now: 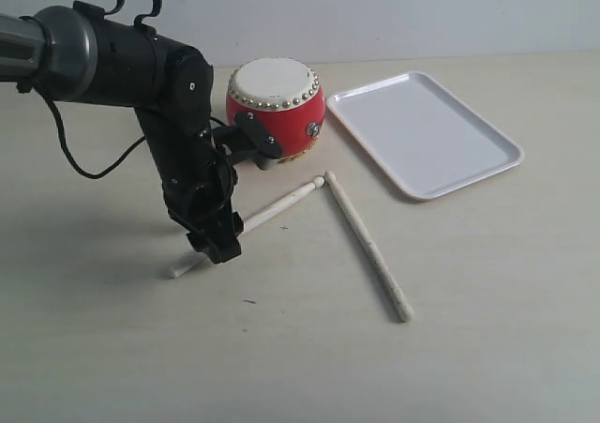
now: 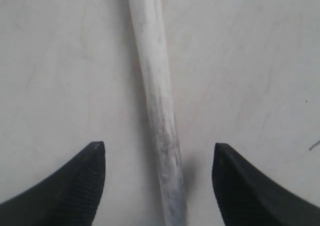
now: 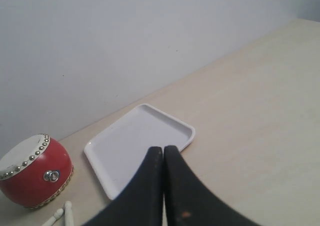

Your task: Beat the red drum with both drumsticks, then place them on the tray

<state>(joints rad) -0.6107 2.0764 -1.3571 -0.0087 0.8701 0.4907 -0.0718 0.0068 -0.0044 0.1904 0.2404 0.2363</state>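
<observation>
Drumsticks [image 1: 281, 204] lie flat in the middle of the table [image 1: 487, 367], tips meeting just in front of the red drum [image 1: 277, 109]. The drum stands near the far edge, and the tray [image 1: 422, 128] is beside it toward the far right corner.

Your left gripper [image 2: 159, 148] is down over the left stick [image 2: 155, 85]. Its jaws are spread wide on either side of the shaft, toward the butt end, and hold nothing. Your right gripper [image 3: 163, 153] is pressed closed, empty, and well away from the right stick [image 1: 367, 245].

If one finger touches first when you close, the round shaft will likely roll or skid out. A hold this near the butt leaves a long free end, so the stick may pivot in the jaws and droop. Lifting carelessly could also knock the right stick, since the tips sit so close. If the fingers are too low, they may scrape the table.
</observation>
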